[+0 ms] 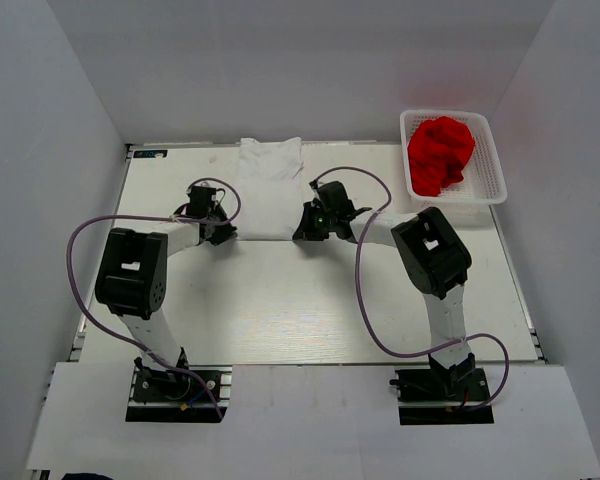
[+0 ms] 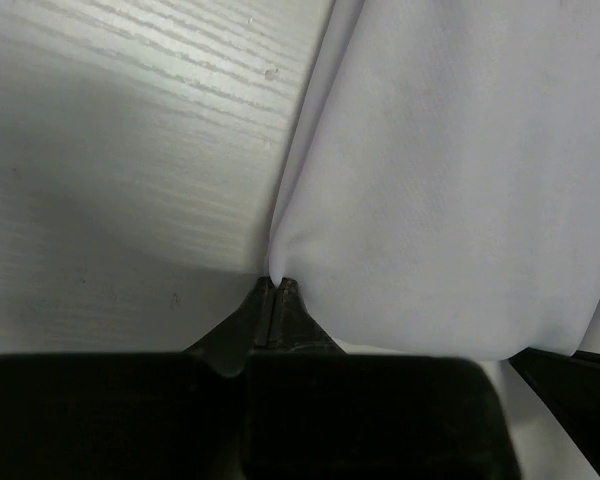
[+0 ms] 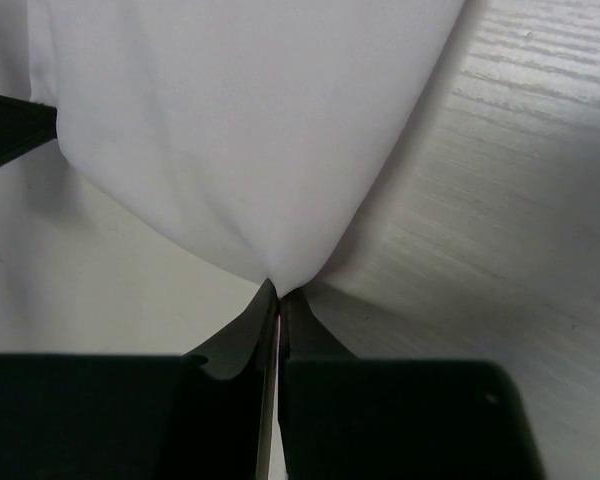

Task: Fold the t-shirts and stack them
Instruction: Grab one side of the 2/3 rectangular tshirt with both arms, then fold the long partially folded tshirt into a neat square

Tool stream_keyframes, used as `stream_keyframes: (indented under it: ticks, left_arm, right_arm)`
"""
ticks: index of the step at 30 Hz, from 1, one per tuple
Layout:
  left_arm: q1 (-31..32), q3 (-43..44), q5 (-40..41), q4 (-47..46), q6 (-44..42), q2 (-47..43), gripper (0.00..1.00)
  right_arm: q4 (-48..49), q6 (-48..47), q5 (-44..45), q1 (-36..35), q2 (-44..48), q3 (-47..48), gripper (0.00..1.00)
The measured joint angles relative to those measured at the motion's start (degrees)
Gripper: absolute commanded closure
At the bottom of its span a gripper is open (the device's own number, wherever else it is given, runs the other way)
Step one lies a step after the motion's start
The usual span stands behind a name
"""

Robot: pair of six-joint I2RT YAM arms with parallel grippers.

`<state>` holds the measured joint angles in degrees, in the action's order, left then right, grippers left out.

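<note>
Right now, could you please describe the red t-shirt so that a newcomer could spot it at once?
Start at the white table and go to its far right corner, where a white lattice basket sits. The red t-shirt lies crumpled inside it, unlike the white t-shirt lying flat on the table.

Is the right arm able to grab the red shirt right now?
Probably not right now: the right claw is shut on a corner of the white t-shirt. Otherwise the way looks free; the red t-shirt sits in the open basket on its side.

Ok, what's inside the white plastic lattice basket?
A crumpled bright red cloth t-shirt fills the white plastic lattice basket. Whatever lies under it is hidden.
</note>
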<state>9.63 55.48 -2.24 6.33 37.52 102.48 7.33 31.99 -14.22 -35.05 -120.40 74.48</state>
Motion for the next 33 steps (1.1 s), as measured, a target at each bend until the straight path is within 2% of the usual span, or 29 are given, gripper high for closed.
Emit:
stream_keyframes:
  ticks: [3,6,11,19,21,24,27,33]
  left_arm:
    - [0.17,0.37,-0.11,-0.17,-0.07,0.22,1.0]
    - [0.7,-3.65,-0.42,-2.6,-0.2,-2.62,1.0]
    - [1.79,-16.06,-1.95,-0.85,0.04,-17.81,1.0]
    - [3.32,-27.26,-11.02,9.01,3.28,-48.22,1.0]
    - [3.48,-27.43,-12.61,13.6,3.87,-55.01,1.0]
    - [3.52,-24.63,-13.79,20.59,3.76,-59.69,1.0]
    - [3.63,-19.8,-14.8,25.2,3.26,-60.52,1.0]
    - [3.63,-14.8,-14.86,27.45,2.32,-58.23,1.0]
  right_arm:
    - [0.15,-0.55,0.37,-0.02,0.0,0.0,1.0]
    - [0.11,-2.12,0.31,-0.15,0.33,-0.22,1.0]
    - [-3.19,-5.68,-0.87,-0.74,6.47,-5.84,1.0]
    - [-16.48,-9.92,-6.29,-3.17,26.69,-17.31,1.0]
    - [-21.53,-11.45,-7.78,-3.52,30.6,-17.59,1.0]
    - [-28.28,-13.51,-9.51,-3.58,34.99,-16.44,1.0]
    - [-33.33,-15.26,-11.15,-3.58,36.5,-12.85,1.0]
    - [-39.71,-18.14,-14.01,-3.19,35.58,-6.23,1.0]
